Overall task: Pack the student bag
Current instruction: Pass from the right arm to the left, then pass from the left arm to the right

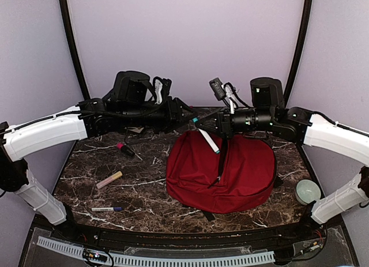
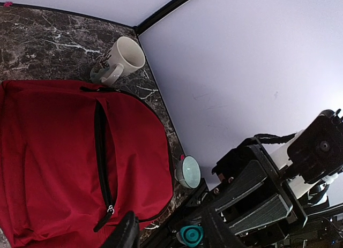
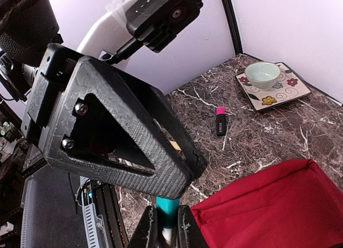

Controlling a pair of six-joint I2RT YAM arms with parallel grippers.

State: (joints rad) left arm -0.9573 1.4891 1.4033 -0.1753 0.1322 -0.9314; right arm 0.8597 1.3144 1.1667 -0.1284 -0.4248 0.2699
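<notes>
The student bag (image 1: 222, 172) lies flat, right of the table's centre: a red backpack with a dark zipper (image 2: 102, 151) down its middle. Above its far edge the two grippers meet tip to tip. My right gripper (image 1: 203, 124) is shut on a white marker (image 1: 210, 140) with a teal cap (image 3: 168, 209). The jaws of my left gripper (image 1: 189, 116) stand open. In the left wrist view the teal cap end (image 2: 191, 235) sits between the left fingers (image 2: 126, 233), closer to the right one. I cannot tell whether it touches them.
A pink-capped black marker (image 1: 125, 149), a beige stick (image 1: 109, 179) and a blue-tipped pen (image 1: 106, 209) lie left of the bag. A pale green cup (image 1: 308, 191) stands at the right edge. A white mug (image 2: 120, 59) sits beyond the bag. A flowered plate (image 3: 292, 90) holds a bowl (image 3: 262, 75).
</notes>
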